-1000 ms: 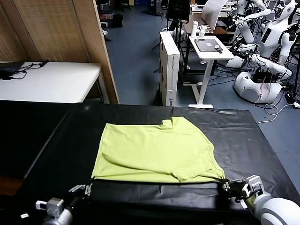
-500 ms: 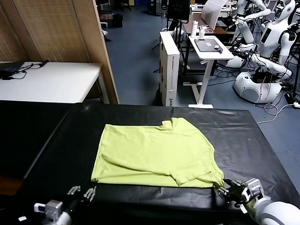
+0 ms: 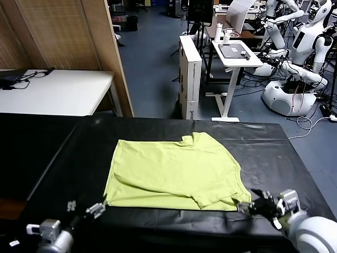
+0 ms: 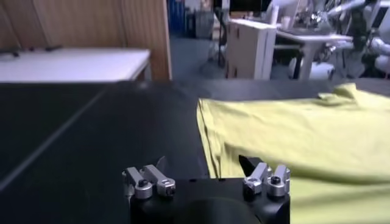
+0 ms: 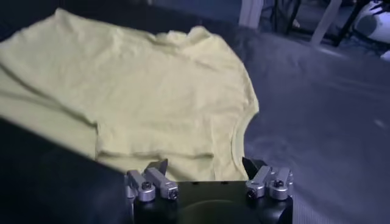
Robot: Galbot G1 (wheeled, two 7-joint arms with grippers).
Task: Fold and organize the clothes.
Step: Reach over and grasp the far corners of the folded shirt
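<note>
Yellow-green T-shirt (image 3: 174, 171) lies on the black table (image 3: 274, 158), near the table's middle, folded once so it reads as a rough rectangle with doubled layers along its near edge. Sleeve bump sits at the shirt's 12 o'clock, toward the far edge. A sleeve fold shows at its 5 o'clock corner. No print is visible on the upward side.

Left gripper (image 3: 84, 208) sits low at the shirt's 7 o'clock corner, just beside the hem, fingers spread and holding nothing. In the left wrist view the same gripper (image 4: 206, 181) has its fingers well apart, with the T-shirt (image 4: 292, 131) edge lying past them on the table (image 4: 91, 140).

Right gripper (image 3: 256, 205) sits at the shirt's 5 o'clock corner, just off the cloth, fingers likewise spread and empty. The right wrist view shows this gripper (image 5: 205, 180) with a wide gap between its fingers and the T-shirt (image 5: 140, 91) lying flat beyond, neck opening curving at one side, dark table (image 5: 323, 122) next to it.

Behind the table, at 10 o'clock, a white desk (image 3: 58, 92); at 1 o'clock, a white robot (image 3: 295, 68) by a small stand (image 3: 237, 55).
</note>
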